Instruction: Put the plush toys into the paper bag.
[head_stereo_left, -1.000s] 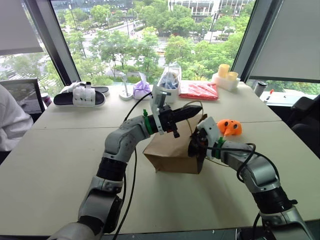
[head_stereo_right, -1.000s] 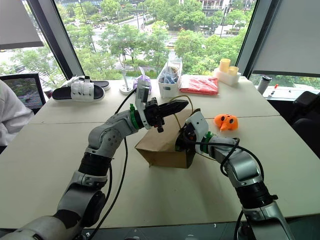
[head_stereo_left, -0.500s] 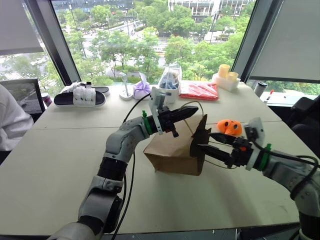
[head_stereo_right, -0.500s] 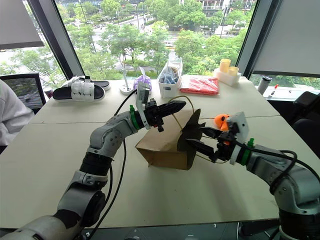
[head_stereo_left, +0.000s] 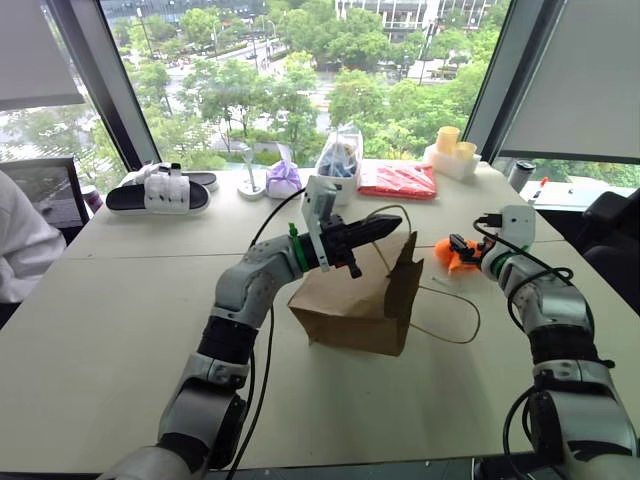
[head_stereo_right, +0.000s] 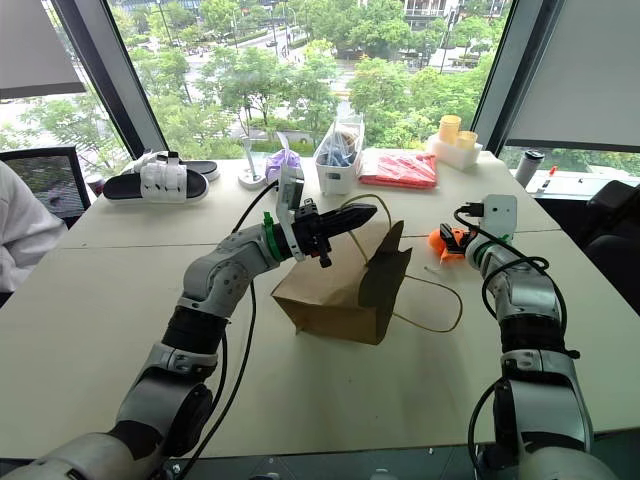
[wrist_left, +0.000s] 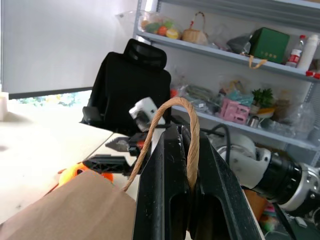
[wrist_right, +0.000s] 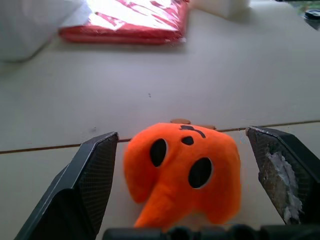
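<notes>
1. We see the table (head_stereo_left: 120, 330), a pale surface that carries every item below.
2. We locate the paper bag (head_stereo_left: 350, 300) near the table centre, lying on its side with its mouth open. One twine handle (wrist_left: 192, 135) is raised; the other handle lies loose on the table to the bag's right.
3. We find the left gripper (head_stereo_left: 375, 228) above the bag mouth. Its fingers (wrist_left: 167, 190) are closed on the raised twine handle, which loops up over them and runs down between them.
4. We find the right gripper (wrist_right: 197, 150) well to the right of the bag, a little above the table. Its fingers (wrist_right: 90, 175) are spread wide.
5. We see the orange plush toy (wrist_right: 182, 175) lying on the table between the spread fingers of the right gripper, with a gap on each side; neither finger touches it. It sits outside the bag.
</notes>
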